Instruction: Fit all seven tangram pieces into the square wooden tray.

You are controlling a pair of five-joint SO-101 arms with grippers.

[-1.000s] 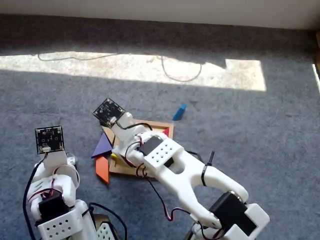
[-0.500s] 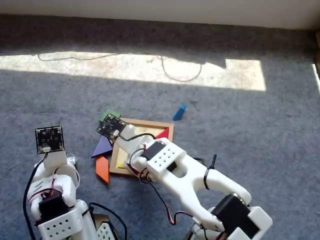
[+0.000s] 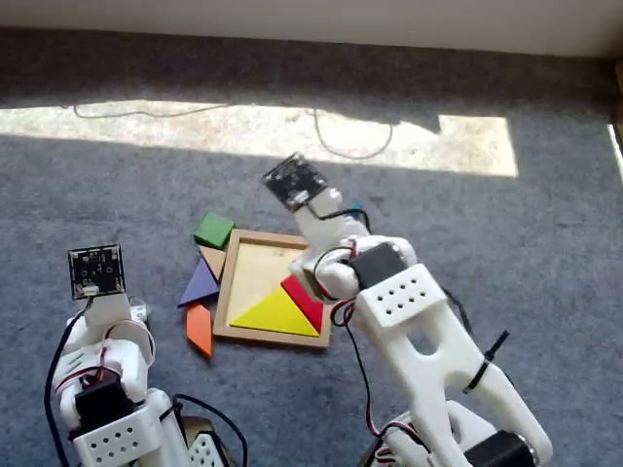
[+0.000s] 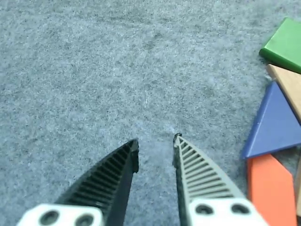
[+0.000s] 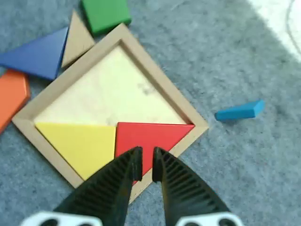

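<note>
Tangram pieces and their square wooden tray all sit on a big grey carpet, so I'll place everything off the tray.

Biggest thing is the right arm. It comes in over the tray's right side, and the right gripper hangs just above the tray corner where the red piece lies. Its jaws are barely parted, only a thin slit between them, with nothing held.

The left arm sits well off the tray's left side. The left gripper is over bare carpet out past the loose pieces, jaws partly spread and empty.

Two pieces are inside the tray:
- The yellow triangle lies flat along the near edge.
- The red triangle lies along the right edge, touching the yellow one.

The other pieces are outside the tray:
- The blue triangle is just off the left rim.
- The orange piece is just beside the near-left corner.
- The green square is right by the far-left corner.
- The little tan triangle is tucked up against the left rim, between the green square and the blue triangle.
- The small light-blue piece lies on its own off the far-right corner, clearly apart from the rim.
</note>
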